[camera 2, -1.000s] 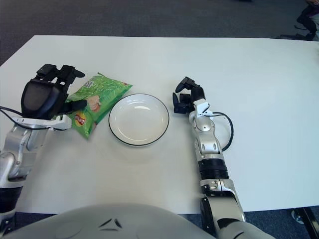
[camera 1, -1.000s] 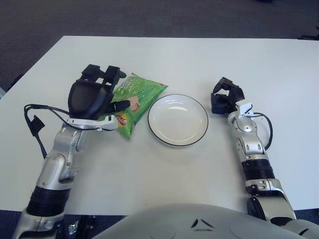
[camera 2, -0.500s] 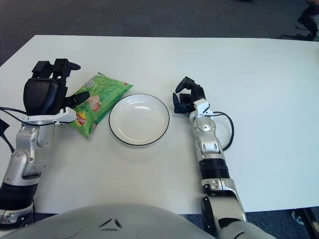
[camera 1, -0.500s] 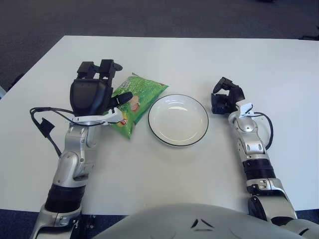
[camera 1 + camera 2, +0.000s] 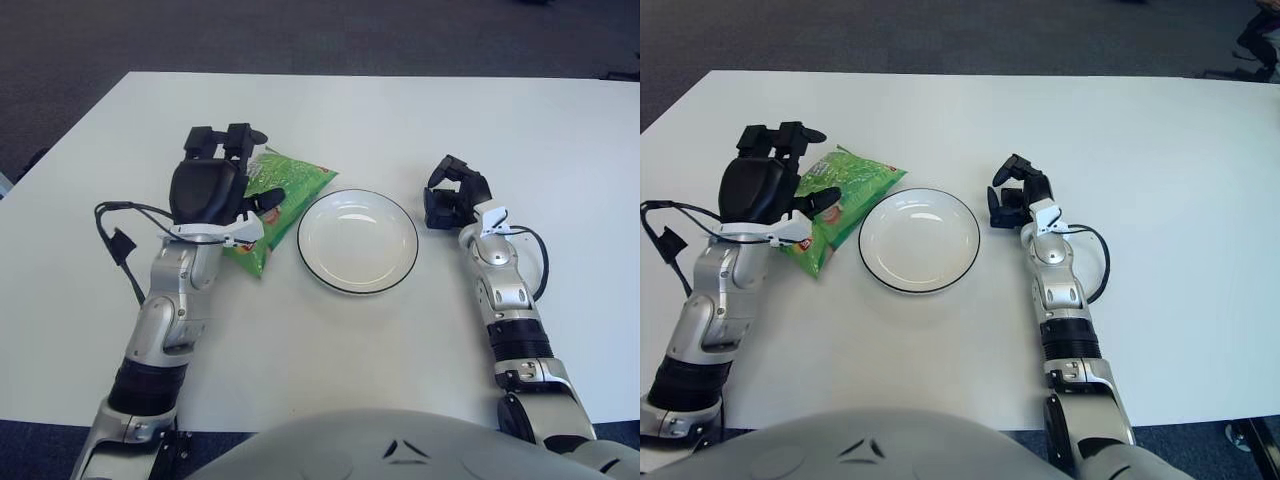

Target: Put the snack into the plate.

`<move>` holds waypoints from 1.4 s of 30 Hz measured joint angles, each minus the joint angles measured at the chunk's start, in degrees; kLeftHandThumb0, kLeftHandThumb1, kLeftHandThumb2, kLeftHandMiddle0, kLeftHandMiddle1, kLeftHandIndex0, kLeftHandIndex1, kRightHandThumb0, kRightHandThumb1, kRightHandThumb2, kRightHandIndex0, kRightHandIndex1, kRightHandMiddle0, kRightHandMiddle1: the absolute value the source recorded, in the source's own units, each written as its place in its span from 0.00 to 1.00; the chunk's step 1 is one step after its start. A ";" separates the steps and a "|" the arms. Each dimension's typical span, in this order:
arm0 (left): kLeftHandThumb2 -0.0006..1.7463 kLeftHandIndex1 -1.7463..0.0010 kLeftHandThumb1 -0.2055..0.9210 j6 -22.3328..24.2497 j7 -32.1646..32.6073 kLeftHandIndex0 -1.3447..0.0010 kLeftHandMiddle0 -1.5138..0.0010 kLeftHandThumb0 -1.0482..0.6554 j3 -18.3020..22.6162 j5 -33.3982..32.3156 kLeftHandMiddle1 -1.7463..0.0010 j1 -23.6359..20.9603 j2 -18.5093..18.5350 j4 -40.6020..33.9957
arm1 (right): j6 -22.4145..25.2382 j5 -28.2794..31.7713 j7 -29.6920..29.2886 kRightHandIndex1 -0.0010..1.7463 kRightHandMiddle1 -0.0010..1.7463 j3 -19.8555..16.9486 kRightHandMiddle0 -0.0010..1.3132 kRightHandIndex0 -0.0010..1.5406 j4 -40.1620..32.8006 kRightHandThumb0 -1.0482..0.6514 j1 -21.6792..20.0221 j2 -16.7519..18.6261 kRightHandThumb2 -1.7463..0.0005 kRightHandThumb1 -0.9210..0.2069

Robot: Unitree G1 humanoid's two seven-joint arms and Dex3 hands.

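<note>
A green snack bag [image 5: 297, 184] lies flat on the white table, just left of a white plate [image 5: 356, 241] with a dark rim. My left hand [image 5: 236, 170] is above the bag's left half and covers it, fingers spread, thumb over the bag's middle. It holds nothing, and contact with the bag cannot be judged. The plate has nothing in it. My right hand [image 5: 449, 196] shows just right of the plate with its fingers curled on nothing.
The white table [image 5: 330, 340] ends at its far edge near the top of the view, with dark carpet beyond. A black cable [image 5: 118, 240] loops beside my left forearm. Another cable [image 5: 535, 260] runs along my right forearm.
My left hand has shifted right and slightly away, further over the snack bag, and the forearm swung in under it. Bag, plate and right hand have not moved.
</note>
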 measured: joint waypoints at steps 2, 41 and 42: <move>0.57 0.59 1.00 0.03 -2.26 1.00 1.00 0.00 -0.66 -0.85 0.71 -0.04 0.54 0.25 | 0.07 -0.03 -0.06 1.00 1.00 0.02 0.53 0.86 -0.08 0.31 0.03 0.00 0.18 0.62; 0.48 0.99 1.00 20.54 -16.64 1.00 1.00 0.00 -11.38 13.21 1.00 -1.43 -4.73 3.53 | 0.94 -0.36 -0.03 1.00 1.00 0.25 0.53 0.86 -1.15 0.31 0.50 -0.09 0.18 0.62; 0.48 0.99 1.00 20.55 -16.15 1.00 1.00 0.00 -11.38 13.21 1.00 -1.45 -4.77 3.80 | 0.92 -0.39 -0.03 1.00 1.00 0.28 0.53 0.86 -1.15 0.31 0.51 -0.10 0.18 0.62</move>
